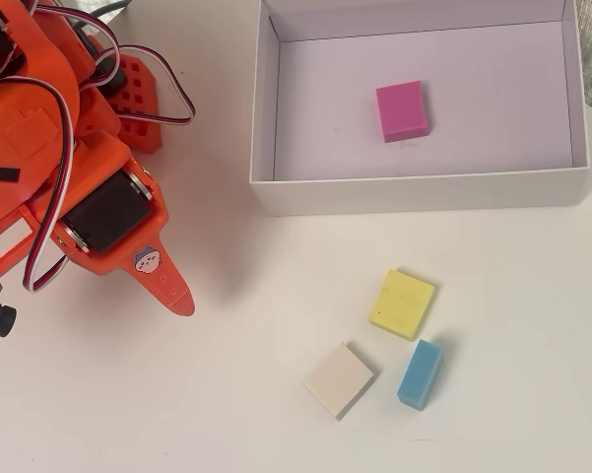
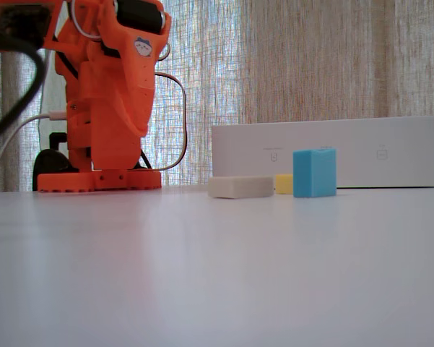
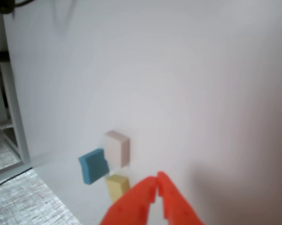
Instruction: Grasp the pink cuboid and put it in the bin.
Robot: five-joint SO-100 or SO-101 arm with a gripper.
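Note:
The pink cuboid (image 1: 401,110) lies flat on the floor of the bin (image 1: 414,192), near its middle, in the overhead view. The bin (image 2: 332,152) shows as a long white wall in the fixed view, and the cuboid is hidden behind it. My orange gripper (image 1: 177,296) is far to the left of the bin, over bare table, and touches nothing. In the wrist view the gripper (image 3: 157,180) has its fingertips pressed together with nothing between them.
Three loose blocks sit in front of the bin: a yellow block (image 1: 402,304), a light blue block (image 1: 420,373) and a cream block (image 1: 338,379). The arm's base (image 2: 97,179) stands at the left of the fixed view, with a curtain behind.

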